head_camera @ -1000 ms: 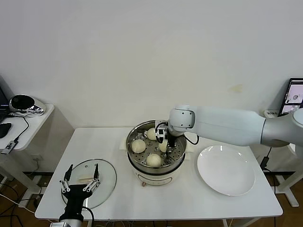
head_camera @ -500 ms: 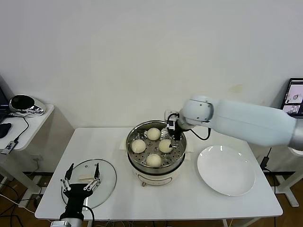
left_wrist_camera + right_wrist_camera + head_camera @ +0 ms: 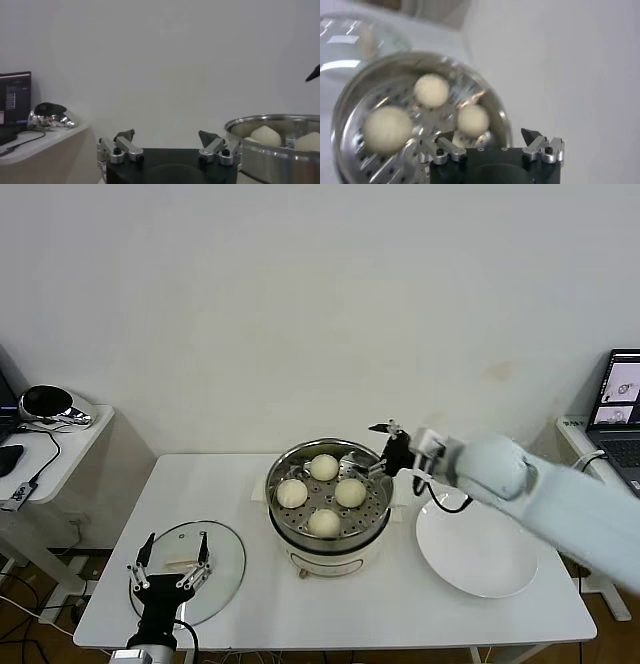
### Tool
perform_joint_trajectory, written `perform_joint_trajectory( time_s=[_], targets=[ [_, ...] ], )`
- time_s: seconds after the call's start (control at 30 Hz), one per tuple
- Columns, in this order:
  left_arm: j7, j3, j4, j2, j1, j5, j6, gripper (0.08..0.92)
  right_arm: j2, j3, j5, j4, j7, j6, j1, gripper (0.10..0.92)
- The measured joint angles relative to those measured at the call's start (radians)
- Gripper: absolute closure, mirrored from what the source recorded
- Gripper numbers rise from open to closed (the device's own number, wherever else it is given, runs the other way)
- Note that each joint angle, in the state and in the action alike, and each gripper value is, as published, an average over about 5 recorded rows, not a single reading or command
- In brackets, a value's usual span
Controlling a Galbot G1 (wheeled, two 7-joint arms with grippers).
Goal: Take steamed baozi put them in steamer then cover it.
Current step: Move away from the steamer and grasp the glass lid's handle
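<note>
**Four buns in the pot, lid lying on the table**

The steamer (image 3: 328,509) stands at the middle of the white table (image 3: 420,609), its steel bowl uncovered. All four buns (image 3: 324,467) sit on the holed tray inside: one at twelve o'clock, one at nine (image 3: 292,493), one at six (image 3: 324,523), and one just right of the tray's middle, toward three (image 3: 350,492). They lie close together, each on its own patch of tray.

The right gripper (image 3: 385,449) hangs just above the steamer's rim at about two o'clock, its fingers spread wide with nothing between them. Its white arm runs off toward the right edge of the scene, passing over the far side of the empty white plate (image 3: 478,554), which lies at three o'clock from the pot, near it but not touching. From the right wrist camera the spread fingers (image 3: 492,145) frame the pot below, with three buns showing.

The glass lid (image 3: 190,569) lies flat on the table at about eight o'clock from the steamer, well apart from it, its cream handle facing up. The left gripper (image 3: 168,569) hovers over the lid's near half, fingers apart and holding nothing. In the left wrist view its fingers (image 3: 170,145) stand open, with the steamer's rim (image 3: 272,122) beyond.

A side table (image 3: 50,449) stands off at nine o'clock, and a laptop (image 3: 620,399) at the far right.
</note>
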Motion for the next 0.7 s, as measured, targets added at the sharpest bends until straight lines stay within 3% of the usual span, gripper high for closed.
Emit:
perform_joint_trajectory(
  time_s=[0.33, 0.7],
  targets=[
    [-0.014, -0.035, 0.075, 0.021, 0.007, 0.255, 0.026, 0.177, 0.19, 0.662, -0.133, 0.057, 0.039, 0.264, -0.645, 0.203],
    [0.021, -0.16, 0.191, 0.074, 0.048, 0.798, 0.04, 0.177, 0.459, 1.233, -0.197, 0.131, 0.035, 0.385, -1.153, 0.203]
  ],
)
